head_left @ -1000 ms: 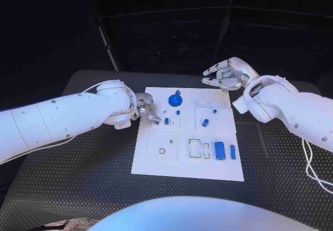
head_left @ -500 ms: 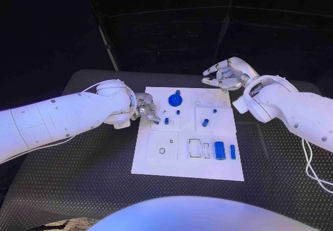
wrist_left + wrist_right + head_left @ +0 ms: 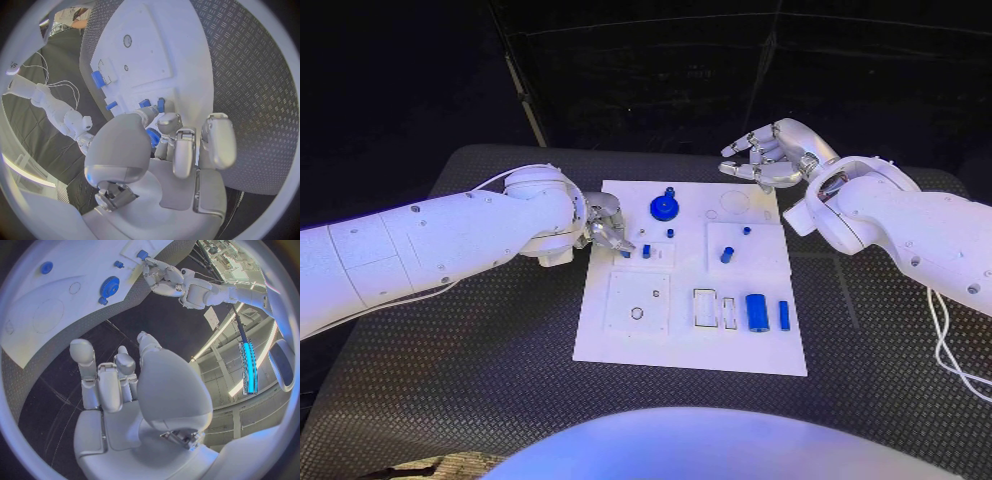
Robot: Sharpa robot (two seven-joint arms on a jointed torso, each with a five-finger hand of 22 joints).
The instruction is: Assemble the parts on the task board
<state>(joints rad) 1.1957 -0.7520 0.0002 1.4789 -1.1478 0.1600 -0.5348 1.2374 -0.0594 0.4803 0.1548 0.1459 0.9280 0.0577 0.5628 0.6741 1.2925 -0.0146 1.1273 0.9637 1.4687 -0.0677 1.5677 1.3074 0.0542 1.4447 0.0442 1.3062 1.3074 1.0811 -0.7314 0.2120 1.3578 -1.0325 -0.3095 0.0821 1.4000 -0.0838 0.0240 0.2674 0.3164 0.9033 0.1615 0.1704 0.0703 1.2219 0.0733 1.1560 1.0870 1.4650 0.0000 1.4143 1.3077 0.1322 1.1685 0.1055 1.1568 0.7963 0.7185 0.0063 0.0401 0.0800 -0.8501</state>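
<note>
1. Your left hand (image 3: 603, 225) sits at the left edge of the task board (image 3: 646, 345), right by 2 small blue pegs (image 3: 152, 104). In the left wrist view the fingers (image 3: 182, 150) are curled in and something blue shows between them, but you cannot tell for sure if they hold it. If the pinch is loose, the little piece can slip out and roll onto the tabletop (image 3: 473, 380).

2. The pegs stand very close together. If you push 1 finger down too fast, you can knock over the peg next to it.

3. The board only lies on the tabletop. A sideways push from the left hand can slide the whole board, and then every hole is in a new spot.

4. Your right hand (image 3: 769, 158) hovers past the far right corner of the board, fingers curled and partly open and holding nothing. If you swing it in low, it can bump the blue gear (image 3: 664, 209) near the far edge.

5. The blue cylinder (image 3: 756, 312) and the thin blue bar (image 3: 783, 316) lie on the near right part of the board. A bump to the board can make the cylinder roll away.
</note>
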